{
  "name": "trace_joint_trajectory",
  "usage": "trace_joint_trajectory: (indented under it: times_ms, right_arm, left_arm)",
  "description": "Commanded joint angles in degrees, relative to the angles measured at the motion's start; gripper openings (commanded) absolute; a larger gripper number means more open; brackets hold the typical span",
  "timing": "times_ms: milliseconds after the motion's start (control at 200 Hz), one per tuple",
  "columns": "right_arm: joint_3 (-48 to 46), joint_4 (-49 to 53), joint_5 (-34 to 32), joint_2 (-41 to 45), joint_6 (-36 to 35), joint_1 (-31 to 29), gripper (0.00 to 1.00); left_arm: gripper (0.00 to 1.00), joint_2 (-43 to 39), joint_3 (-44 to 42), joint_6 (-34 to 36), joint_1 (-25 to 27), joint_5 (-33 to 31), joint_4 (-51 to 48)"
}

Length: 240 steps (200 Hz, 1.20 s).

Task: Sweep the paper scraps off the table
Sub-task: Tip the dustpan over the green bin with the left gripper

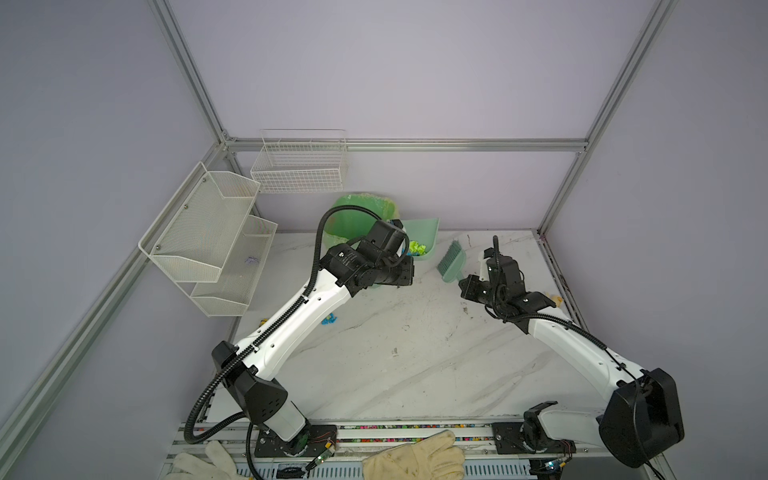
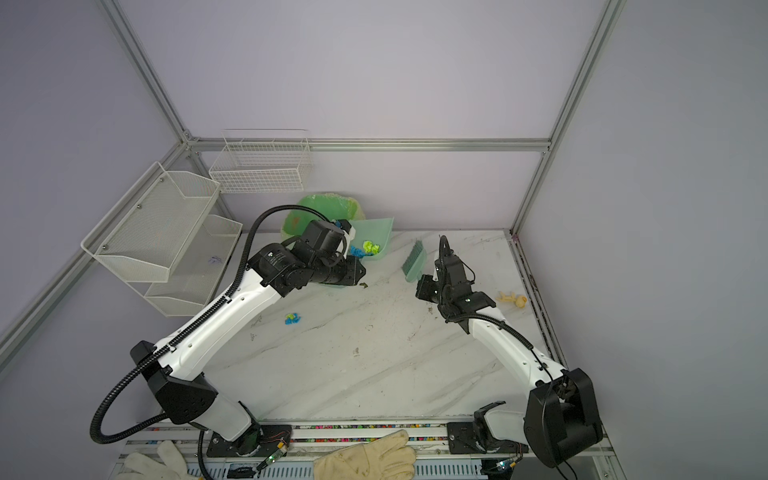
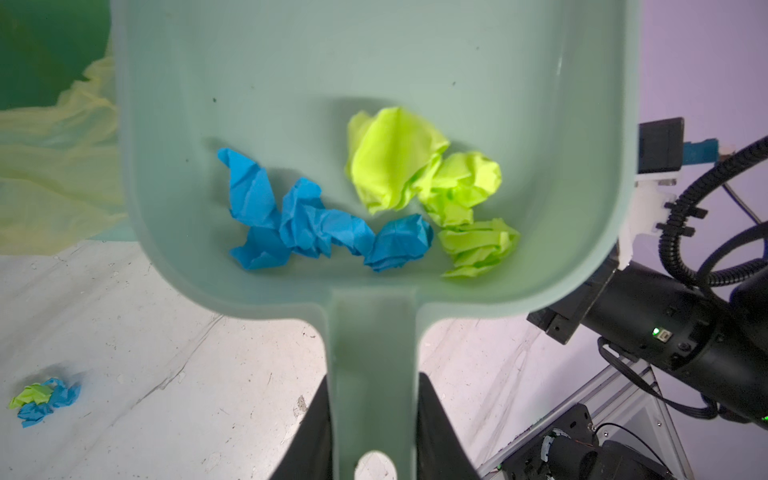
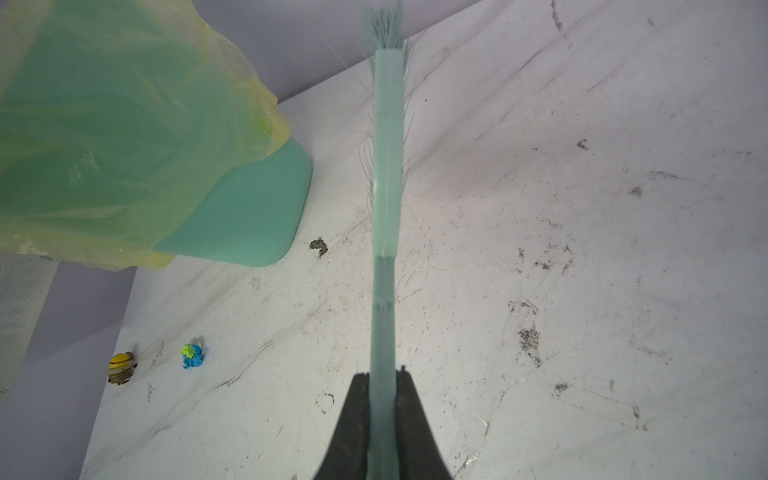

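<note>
My left gripper (image 3: 374,380) is shut on the handle of a pale green dustpan (image 3: 374,62), held above the table (image 1: 415,353) beside the bin. Several blue and lime paper scraps (image 3: 316,224) lie at the handle end of the pan, seen in both top views (image 1: 417,248) (image 2: 370,247). One small blue-and-lime cluster of scraps (image 2: 293,319) (image 3: 41,399) (image 4: 191,356) lies on the table near my left forearm. My right gripper (image 4: 383,374) is shut on the handle of a green brush (image 1: 451,259) (image 4: 386,166), whose bristles point toward the back wall.
A green bin lined with a yellowish bag (image 1: 357,208) (image 4: 104,124) stands at the back, next to the dustpan. Wire baskets (image 1: 208,232) (image 1: 299,166) hang at the left. Toy figures (image 2: 513,298) (image 4: 120,368) and a dark speck (image 4: 319,246) lie on the table. Gloves (image 1: 415,457) lie at the front.
</note>
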<state>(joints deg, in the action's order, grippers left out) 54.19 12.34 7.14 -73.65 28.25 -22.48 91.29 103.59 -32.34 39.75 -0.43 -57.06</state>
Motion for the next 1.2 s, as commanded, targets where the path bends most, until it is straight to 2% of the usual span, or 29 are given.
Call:
trace_joint_trajectory:
  times_ms: [0,390,575,850,1030,1195]
  right_arm:
    - [-0.7,-1.9,0.6,2.1,0.3,0.3,0.0]
    - [-1.7,-2.6,1.3,3.5,0.5,0.3,0.0]
    - [-1.5,-2.9,2.3,3.4,1.3,0.3,0.0]
    - [-3.1,-3.7,3.4,5.1,2.9,0.2,0.0]
    - [-3.3,-2.9,3.0,6.8,3.8,0.2,0.0]
    - [-4.1,-3.1,2.8,7.8,4.1,0.3,0.0]
  left_arm:
    - [0.0,-2.2,5.6,-0.6,-3.4,5.6,3.5]
    - [0.0,-2.3,2.6,-6.3,-16.2,21.8,11.3]
    - [0.0,-2.5,-2.5,-11.2,-22.4,31.3,18.8]
    - [0.0,-3.5,-14.9,-27.3,-30.5,46.2,40.6]
    - [0.0,-3.2,-19.8,-33.8,-32.5,49.8,49.8]
    - [0.0,-2.7,-26.0,-45.1,-33.9,53.3,64.7]
